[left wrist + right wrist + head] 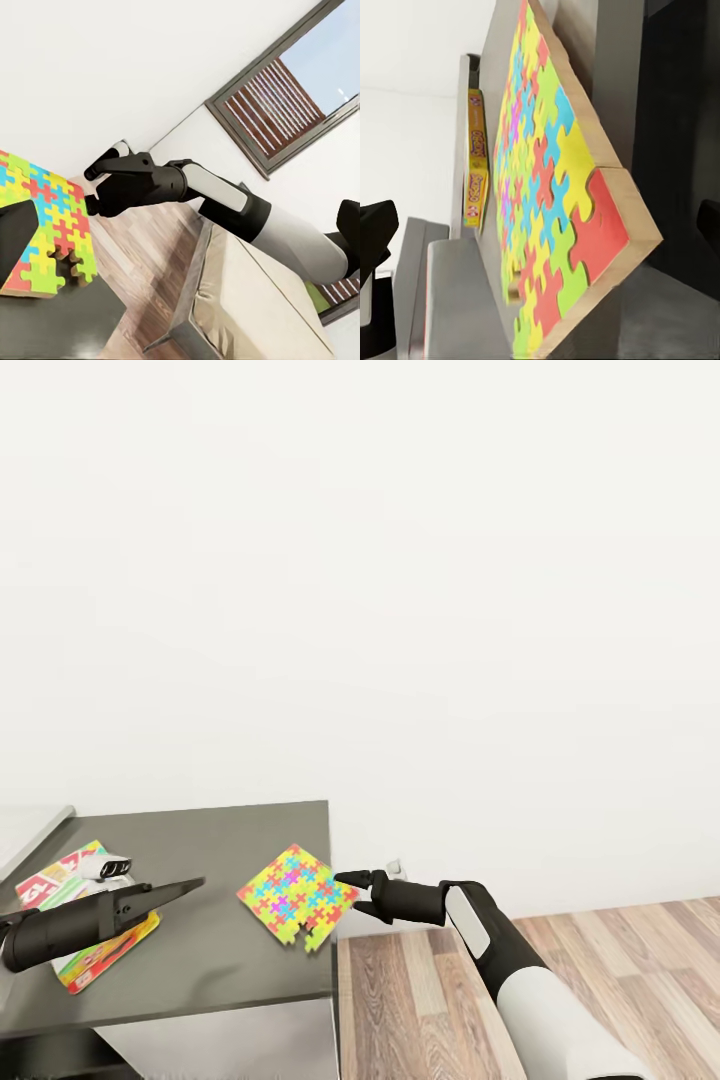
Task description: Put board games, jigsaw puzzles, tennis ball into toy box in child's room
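A dark grey, matte surface (215, 960) fills the lower left of the head view, set against a plain white wall (400, 560); a paler grey section adjoins it at the far left. To the right lies a wood-plank floor (560, 960) with a visible grain.

A jigsaw puzzle (297, 895) lies flat near the right edge of the dark surface, turned so it reads as a diamond, one corner reaching over the edge. It is a thin square of small interlocking yellow, pink, green, blue and red pieces. In the right wrist view it shows a light wooden backing, and one piece is missing along an edge, with a few loose-looking pieces beside that gap.

The right tool (352, 892) is black and smooth, its two fingers spread apart, one just above and one just below the puzzle's overhanging corner; whether they touch it is hard to make out. The arm behind it is black, then glossy white.

On the left a board game (85, 930), a flat cardboard box printed in red, yellow and green, is partly covered by the left arm. The left tool (185, 887) tapers to one long thin dark blade over the surface; I cannot tell whether its fingers are spread or pressed together.

The left wrist view shows a beige mattress (262, 300) on a grey frame and a grey-framed window (292, 97) with slats.
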Robot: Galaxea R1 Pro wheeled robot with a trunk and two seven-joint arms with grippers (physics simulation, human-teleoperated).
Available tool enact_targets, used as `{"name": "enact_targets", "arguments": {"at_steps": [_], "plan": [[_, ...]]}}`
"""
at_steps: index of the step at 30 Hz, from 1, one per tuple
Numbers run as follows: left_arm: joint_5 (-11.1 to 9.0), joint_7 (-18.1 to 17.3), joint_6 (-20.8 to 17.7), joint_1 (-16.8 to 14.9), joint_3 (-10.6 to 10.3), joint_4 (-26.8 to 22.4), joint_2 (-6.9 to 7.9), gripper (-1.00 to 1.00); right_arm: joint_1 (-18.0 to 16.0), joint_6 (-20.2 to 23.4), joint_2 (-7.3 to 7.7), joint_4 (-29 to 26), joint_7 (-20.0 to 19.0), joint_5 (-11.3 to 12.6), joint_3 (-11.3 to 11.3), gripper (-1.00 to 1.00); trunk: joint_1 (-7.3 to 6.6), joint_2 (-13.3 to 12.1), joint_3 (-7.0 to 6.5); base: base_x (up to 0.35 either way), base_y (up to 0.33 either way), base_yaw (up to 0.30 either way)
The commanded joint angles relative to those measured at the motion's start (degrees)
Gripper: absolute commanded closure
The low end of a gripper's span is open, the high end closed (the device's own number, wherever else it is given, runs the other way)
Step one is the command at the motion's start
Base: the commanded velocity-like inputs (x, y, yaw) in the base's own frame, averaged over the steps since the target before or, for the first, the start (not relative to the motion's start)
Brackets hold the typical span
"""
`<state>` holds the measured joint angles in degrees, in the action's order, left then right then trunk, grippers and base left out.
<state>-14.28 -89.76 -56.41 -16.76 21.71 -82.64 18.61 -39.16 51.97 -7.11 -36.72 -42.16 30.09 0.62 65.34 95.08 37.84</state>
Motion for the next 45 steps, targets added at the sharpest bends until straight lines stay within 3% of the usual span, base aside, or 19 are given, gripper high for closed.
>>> {"name": "enact_targets", "arguments": {"at_steps": [1, 8, 9, 16, 34, 35, 38, 41, 45], "plan": [[0.0, -0.2, -0.6, 0.0, 0.0, 0.0, 0.02, -1.0, 0.0, 0.3, -0.01, 0.0, 0.0, 0.1, 0.0, -1.0, -0.02, 0.0, 0.06, -0.139, 0.018, 0.0], [0.0, -0.2, -0.6, 0.0, 0.0, 0.0, 0.01, -1.0, 0.0, 0.2, -0.08, 0.0, 0.0, 0.1, 0.1, -1.0, -0.02, 0.0, 0.06, -0.042, 0.006, 0.0], [0.0, -0.2, -0.6, 0.0, 0.0, 0.0, 0.01, -1.0, 0.0, 0.2, -0.08, 0.0, 0.0, 0.1, 0.1, 1.0, -0.02, 0.0, 0.06, -0.01, 0.001, 0.0], [0.0, -0.2, -0.9, 0.0, 0.2, 0.0, 0.06, -1.0, 0.0, 0.2, -0.05, 0.0, -0.1, 0.1, 0.1, 1.0, -0.02, 0.0, 0.06, -0.002, 0.0, 0.0], [0.0, -0.2, -2.2, -0.1, 0.2, 0.0, 0.44, -1.0, 0.0, -0.2, 0.19, -0.4, 0.4, -0.2, -0.2, 1.0, -3.97, -7.2, -3.18, 0.0, 0.0, 0.0], [0.0, -0.2, -2.4, -0.1, 0.2, 0.0, 0.43, -1.0, 0.0, -0.4, 0.29, -0.4, 0.4, -0.2, -0.7, 1.0, -4.19, -7.6, -3.36, -0.012, 0.0, 0.0], [0.0, -0.2, -2.5, -0.1, 0.1, 0.0, 0.41, -1.0, 0.0, -1.1, 0.57, -0.4, -0.1, -0.1, -5.3, 1.0, -4.85, -8.8, -3.89, -0.146, 0.0, 0.0], [0.0, -0.2, -2.6, -0.1, 0.1, 0.0, 0.38, -1.0, 0.3, -1.9, 0.6, -0.5, -0.2, -0.1, -7.0, 1.0, -5.51, -10.0, -4.43, -0.051, 0.0, 0.0], [0.1, -0.2, -2.5, -0.2, 0.1, 0.0, 0.37, -1.0, 0.5, -2.3, 0.61, -0.5, -0.2, -0.1, -7.5, 1.0, -6.39, -11.6, -5.15, -0.008, 0.0, 0.0]]}}
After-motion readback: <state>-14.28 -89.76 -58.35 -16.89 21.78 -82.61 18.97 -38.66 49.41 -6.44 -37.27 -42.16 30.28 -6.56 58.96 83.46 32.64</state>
